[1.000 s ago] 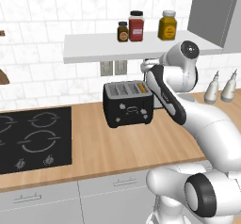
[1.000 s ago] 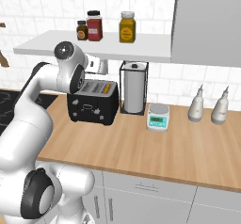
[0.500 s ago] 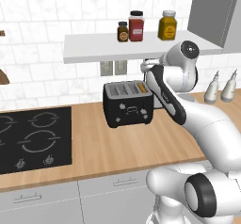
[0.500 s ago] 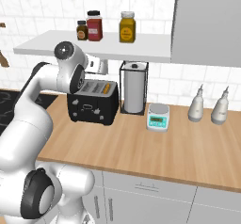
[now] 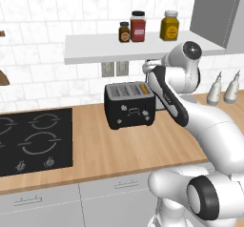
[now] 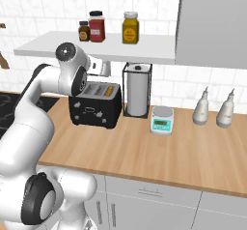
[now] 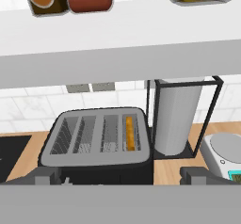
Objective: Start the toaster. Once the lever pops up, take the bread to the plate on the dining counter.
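We see the black four-slot toaster standing on the wooden worktop, at about two o'clock from the black hob. In the hand view the toaster sits at six o'clock, its grey slotted top facing us, and the bread stands on edge in the slot farthest toward three o'clock, sunk in so that we see just its orange-brown upper edge. The same slice shows as a thin orange strip in the right base view and in the left base view.

Our gripper hangs above and just in front of the toaster, its dark fingertips spread wide apart with nothing between them; it touches neither the toaster nor the bread.

At three o'clock from the toaster stands a paper towel roll in a black wire holder, just beside it. Further toward three o'clock is a small kitchen scale, then two white bottles near the tiled wall. On the white shelf above, at twelve o'clock, stand three jars.
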Tool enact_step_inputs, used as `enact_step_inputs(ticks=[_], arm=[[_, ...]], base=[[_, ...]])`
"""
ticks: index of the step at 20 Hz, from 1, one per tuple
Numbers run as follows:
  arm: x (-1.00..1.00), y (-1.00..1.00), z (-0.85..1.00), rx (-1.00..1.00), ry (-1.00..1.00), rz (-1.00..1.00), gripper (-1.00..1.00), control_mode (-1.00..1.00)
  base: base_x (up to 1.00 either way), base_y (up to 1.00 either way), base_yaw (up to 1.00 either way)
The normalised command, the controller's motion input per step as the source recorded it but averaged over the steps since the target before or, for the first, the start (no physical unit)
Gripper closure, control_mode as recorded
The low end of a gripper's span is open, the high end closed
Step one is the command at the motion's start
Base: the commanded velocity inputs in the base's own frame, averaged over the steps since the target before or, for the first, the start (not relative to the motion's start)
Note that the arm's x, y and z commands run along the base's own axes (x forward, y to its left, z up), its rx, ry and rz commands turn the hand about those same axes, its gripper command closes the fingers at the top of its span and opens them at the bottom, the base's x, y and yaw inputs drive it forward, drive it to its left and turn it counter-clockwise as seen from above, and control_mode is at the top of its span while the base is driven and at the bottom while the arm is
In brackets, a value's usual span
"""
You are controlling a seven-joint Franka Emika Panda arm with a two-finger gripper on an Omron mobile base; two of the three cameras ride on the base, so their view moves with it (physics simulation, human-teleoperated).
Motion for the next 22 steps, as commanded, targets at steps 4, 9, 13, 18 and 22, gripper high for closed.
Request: enact_step_inputs(ticks=[4,9,13,18,22], arm=[[0.0,0.0,0.0,0.0,0.0,0.0,-1.0,-1.0],[0.0,0.0,0.0,0.0,0.0,0.0,-1.0,-1.0],[0.0,0.0,0.0,0.0,0.0,0.0,-1.0,-1.0],[0.0,0.0,0.0,0.0,0.0,0.0,-1.0,-1.0],[0.0,0.0,0.0,0.0,0.0,0.0,-1.0,-1.0]], base=[[0.0,0.0,0.0],[0.0,0.0,0.0],[0.0,0.0,0.0],[0.0,0.0,0.0],[0.0,0.0,0.0]])
